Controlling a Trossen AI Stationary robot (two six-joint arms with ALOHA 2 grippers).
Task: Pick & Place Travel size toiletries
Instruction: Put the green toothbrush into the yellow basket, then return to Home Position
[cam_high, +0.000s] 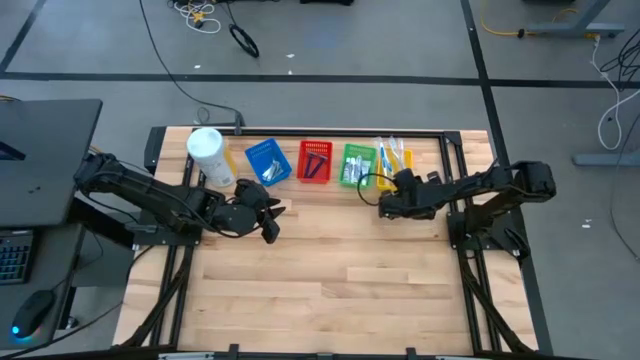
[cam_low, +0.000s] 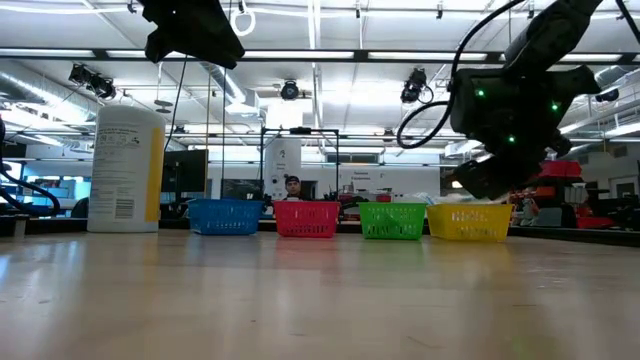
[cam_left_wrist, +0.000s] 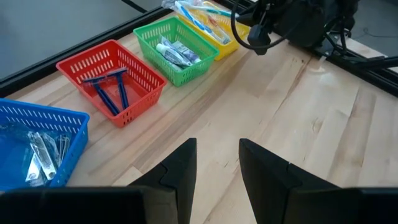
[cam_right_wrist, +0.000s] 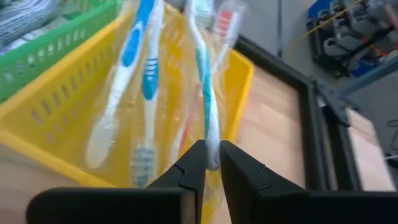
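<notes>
- My right gripper (cam_right_wrist: 211, 163) hangs over the yellow basket (cam_right_wrist: 74, 134) at the back of the table. Its jaws stand nearly together with the handle of a wrapped toothbrush (cam_right_wrist: 204, 93) between the tips; I judge it a light pinch that may be loosening rather than a firm clench.
- That toothbrush stands steeply, head up, over the basket among other toothbrushes (cam_right_wrist: 134, 68) in clear wrap. In the high view they show as a leaning bundle (cam_high: 392, 155) poking above the rim.
- Risk one: if the handle leaves my fingers while this upright, it may tip over the rim onto the table. Cause: a long, top-heavy item let go above a shallow basket already crowded.
- Risk two: the clear wrap may cling to a finger and be dragged out as I draw back. I cannot tell whether the wrap is caught.
- Risk three: a withdrawal that brushes the bundle could tilt the light basket or knock its contents out.
- My left gripper (cam_left_wrist: 216, 168) waits open and empty above bare table in front of the blue basket (cam_left_wrist: 59, 124); no hazard from it unless it crosses toward the right arm.
- Razors (cam_left_wrist: 109, 90) lie in the red basket (cam_left_wrist: 143, 78), tubes (cam_left_wrist: 177, 53) in the green basket (cam_left_wrist: 202, 43); both are apart from my working gripper.
</notes>
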